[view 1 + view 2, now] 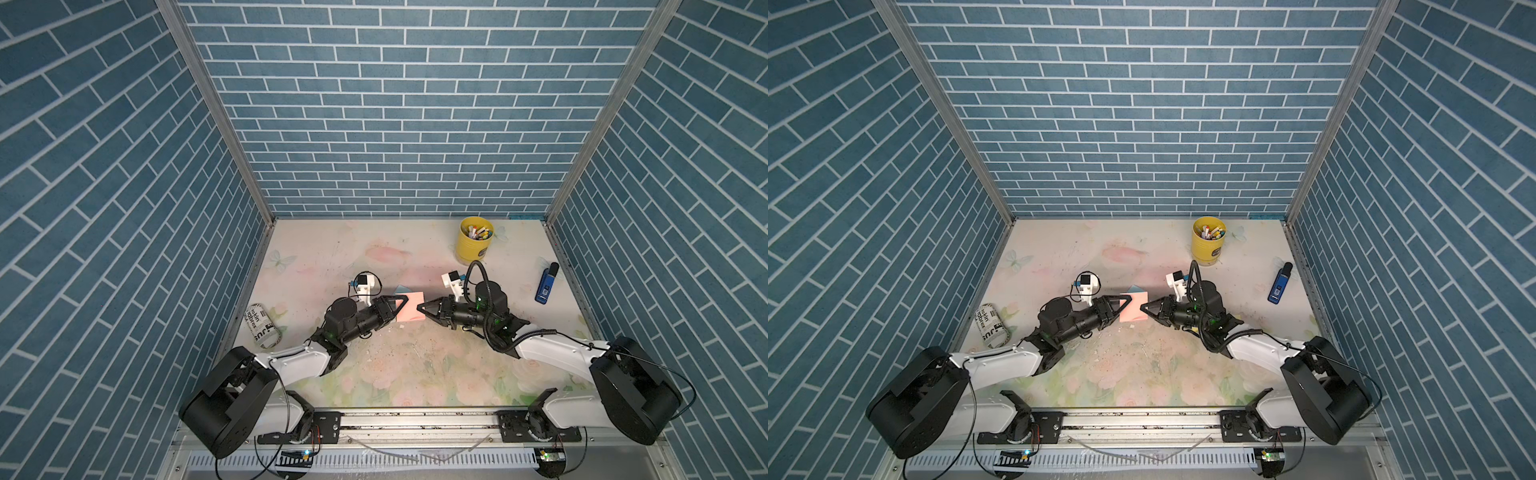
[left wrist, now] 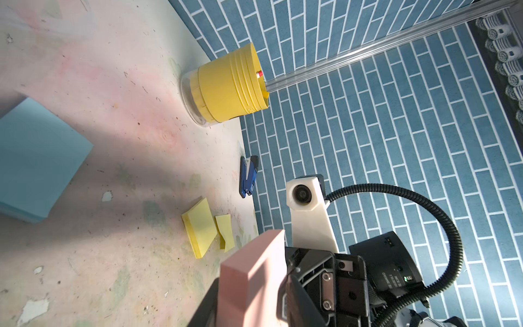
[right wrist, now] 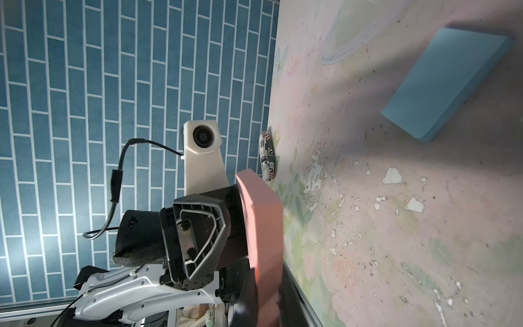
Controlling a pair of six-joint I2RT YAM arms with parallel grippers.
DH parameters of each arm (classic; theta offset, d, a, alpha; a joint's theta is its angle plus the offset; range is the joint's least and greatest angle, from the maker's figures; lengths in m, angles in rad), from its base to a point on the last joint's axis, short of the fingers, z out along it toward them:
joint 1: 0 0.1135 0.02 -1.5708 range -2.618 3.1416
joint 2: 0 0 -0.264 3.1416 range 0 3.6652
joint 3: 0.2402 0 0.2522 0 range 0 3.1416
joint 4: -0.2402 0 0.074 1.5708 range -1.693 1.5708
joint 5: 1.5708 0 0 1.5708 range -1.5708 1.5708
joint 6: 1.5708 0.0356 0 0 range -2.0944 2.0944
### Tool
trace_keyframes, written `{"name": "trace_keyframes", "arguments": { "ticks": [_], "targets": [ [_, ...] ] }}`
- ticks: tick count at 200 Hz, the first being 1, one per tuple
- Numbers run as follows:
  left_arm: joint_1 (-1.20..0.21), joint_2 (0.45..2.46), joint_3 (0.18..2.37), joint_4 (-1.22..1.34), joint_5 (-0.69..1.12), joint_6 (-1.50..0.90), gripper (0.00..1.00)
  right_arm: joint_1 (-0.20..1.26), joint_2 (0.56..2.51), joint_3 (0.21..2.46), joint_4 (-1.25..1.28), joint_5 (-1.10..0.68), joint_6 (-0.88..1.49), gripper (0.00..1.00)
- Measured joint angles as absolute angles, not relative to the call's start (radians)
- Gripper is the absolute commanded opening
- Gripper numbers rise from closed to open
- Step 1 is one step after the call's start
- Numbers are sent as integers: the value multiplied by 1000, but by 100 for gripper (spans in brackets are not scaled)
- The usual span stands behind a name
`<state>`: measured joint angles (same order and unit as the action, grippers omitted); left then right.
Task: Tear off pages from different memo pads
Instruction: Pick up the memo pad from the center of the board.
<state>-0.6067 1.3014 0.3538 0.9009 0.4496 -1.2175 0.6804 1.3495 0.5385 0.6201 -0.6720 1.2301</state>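
Observation:
A salmon-pink memo pad (image 1: 412, 312) hangs above the middle of the table between my two grippers. My right gripper (image 1: 420, 307) is shut on its right edge; in the right wrist view both dark fingers press the pad (image 3: 260, 209). My left gripper (image 1: 400, 305) has the pad's left edge (image 2: 254, 263) between its jaws, but I cannot tell whether they still press it. A light blue memo pad (image 2: 36, 161) lies flat on the table just behind. A yellow memo pad (image 2: 199, 228) lies by the right arm with a creased yellow page (image 2: 226, 232) beside it.
A yellow cup of pens (image 1: 473, 241) stands at the back right. A blue stapler (image 1: 546, 282) lies near the right wall. A newsprint-patterned can (image 1: 262, 324) lies on its side near the left wall. Blue brick walls enclose the table on three sides.

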Motion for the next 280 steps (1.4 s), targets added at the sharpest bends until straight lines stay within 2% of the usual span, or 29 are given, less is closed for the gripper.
{"name": "trace_keyframes", "arguments": {
  "ticks": [31,69,90,96,104,122,136,158,185,209,240,280],
  "targets": [
    [-591,1288,358,847,467,-1198,28,680,1349,538,609,-683,1226,7],
    [-587,1303,381,843,487,-1196,33,683,1353,538,636,-693,1232,6],
    [-587,1330,396,858,500,-1201,27,691,1359,537,659,-695,1235,6],
    [-587,1336,396,865,503,-1206,22,691,1359,534,662,-694,1235,7],
    [-587,1342,396,873,508,-1205,16,691,1359,529,665,-693,1235,11],
    [-586,1344,397,885,519,-1216,12,691,1359,519,659,-693,1246,32],
    [-580,1341,398,881,526,-1215,11,691,1349,519,626,-696,1221,39],
    [-550,1317,401,834,539,-1215,11,688,1262,544,389,-669,1097,42],
    [-520,1263,427,696,553,-1190,11,690,1145,676,6,-544,865,42],
    [-517,1240,446,623,572,-1174,11,710,1098,756,-162,-444,732,43],
    [-517,1239,438,640,584,-1200,11,738,1117,750,-196,-429,714,50],
    [-536,1240,427,724,584,-1244,12,739,1210,662,46,-506,904,51]
  ]
}}
